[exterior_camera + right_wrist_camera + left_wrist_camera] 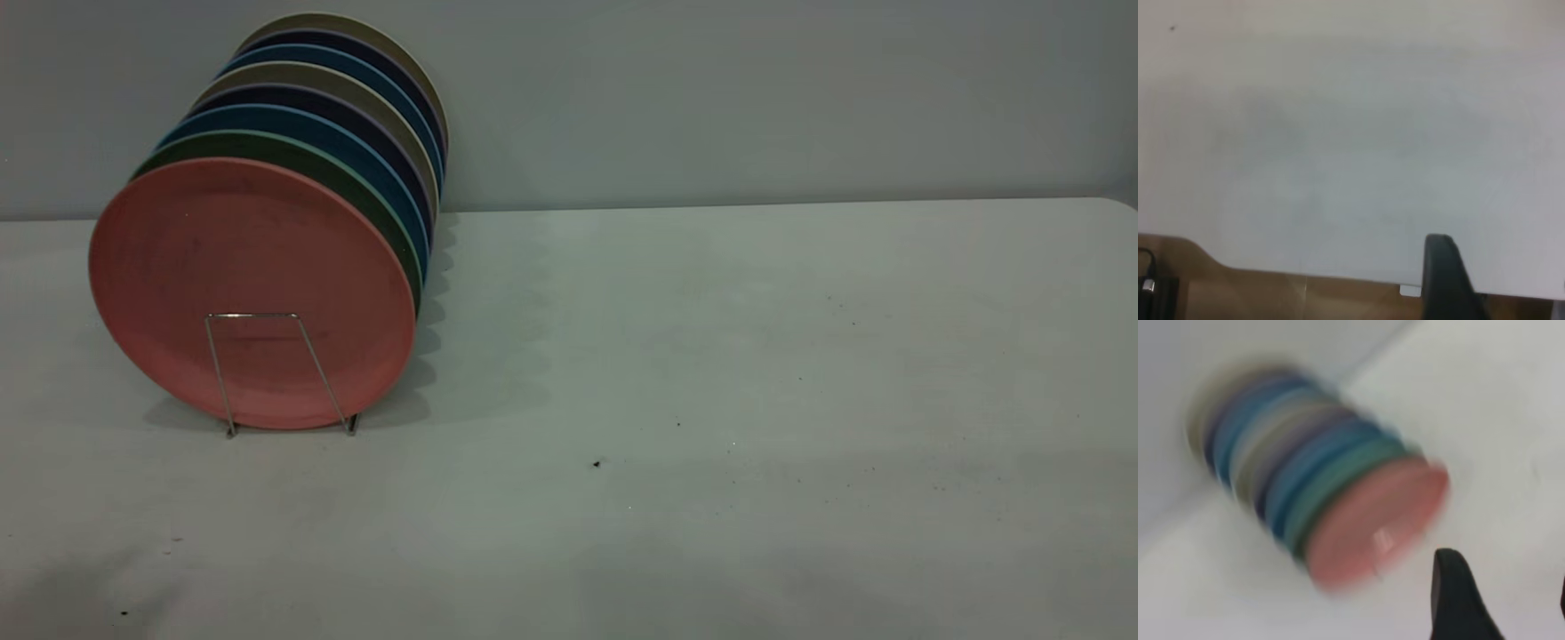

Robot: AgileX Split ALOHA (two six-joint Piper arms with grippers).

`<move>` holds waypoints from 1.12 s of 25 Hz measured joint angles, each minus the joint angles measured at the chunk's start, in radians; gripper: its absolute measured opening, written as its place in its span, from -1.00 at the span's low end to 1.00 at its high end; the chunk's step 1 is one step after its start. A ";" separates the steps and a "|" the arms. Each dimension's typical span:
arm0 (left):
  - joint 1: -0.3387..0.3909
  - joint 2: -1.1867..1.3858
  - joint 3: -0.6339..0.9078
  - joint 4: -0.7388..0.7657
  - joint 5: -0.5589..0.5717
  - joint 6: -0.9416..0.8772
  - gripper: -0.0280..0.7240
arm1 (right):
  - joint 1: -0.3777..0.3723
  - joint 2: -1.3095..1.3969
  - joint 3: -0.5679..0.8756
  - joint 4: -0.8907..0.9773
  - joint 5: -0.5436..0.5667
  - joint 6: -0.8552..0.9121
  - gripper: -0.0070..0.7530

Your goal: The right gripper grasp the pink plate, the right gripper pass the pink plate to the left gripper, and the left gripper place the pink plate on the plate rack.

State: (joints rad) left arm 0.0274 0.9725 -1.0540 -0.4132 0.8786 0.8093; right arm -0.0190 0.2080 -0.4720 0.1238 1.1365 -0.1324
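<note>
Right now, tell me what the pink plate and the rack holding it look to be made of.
The pink plate: probably plastic, matte salmon finish; it shows no glare and carries faint dark scuffs. The plate rack: thin metal wire, shiny silver; a bright glint runs along its top bar, and the plate shows through the open loop.

A blurred row of round plates [1281, 463] is standing on edge on the pale table [1485, 407], the salmon-pink plastic plate [1375, 523] frontmost. At five o'clock, the left gripper [1508, 600] is showing black fingers [1458, 593], apparently parted.
</note>
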 joint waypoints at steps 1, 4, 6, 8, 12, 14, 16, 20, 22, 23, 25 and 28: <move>0.000 -0.023 0.000 0.061 0.048 -0.106 0.16 | 0.019 0.000 0.000 -0.010 -0.001 0.010 0.18; 0.000 -0.090 0.001 0.208 0.208 -0.351 0.16 | 0.087 0.000 0.000 -0.022 -0.002 0.029 0.18; 0.000 -0.122 0.017 0.289 0.287 -0.447 0.16 | 0.127 -0.007 0.000 -0.024 -0.004 0.029 0.18; 0.000 -0.155 0.054 0.351 0.288 -0.513 0.17 | 0.159 -0.023 0.000 -0.026 -0.004 0.029 0.18; 0.000 -0.236 0.217 0.394 0.288 -0.589 0.26 | 0.189 -0.066 0.000 -0.027 -0.004 0.029 0.18; 0.000 -0.289 0.310 0.391 0.288 -0.609 0.35 | 0.189 -0.080 0.000 -0.027 -0.004 0.029 0.18; 0.000 -0.342 0.397 0.391 0.285 -0.617 0.45 | 0.189 -0.083 0.000 -0.026 -0.004 0.029 0.18; 0.000 -0.458 0.506 0.391 0.282 -0.649 0.51 | 0.189 -0.083 0.000 -0.025 -0.004 0.029 0.18; 0.000 -0.516 0.543 0.392 0.274 -0.679 0.52 | 0.189 -0.083 0.000 -0.025 -0.004 0.029 0.18; 0.000 -0.539 0.553 0.392 0.264 -0.692 0.52 | 0.189 -0.083 0.000 -0.025 -0.004 0.029 0.18; 0.000 -0.592 0.564 0.391 0.245 -0.723 0.52 | 0.189 -0.083 0.000 -0.025 -0.004 0.029 0.18; 0.000 -0.653 0.568 0.391 0.242 -0.745 0.52 | 0.189 -0.083 0.000 -0.025 -0.004 0.029 0.18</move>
State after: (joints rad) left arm 0.0274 0.3199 -0.4865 -0.0227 1.1206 0.0646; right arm 0.1697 0.1248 -0.4720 0.0991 1.1323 -0.1030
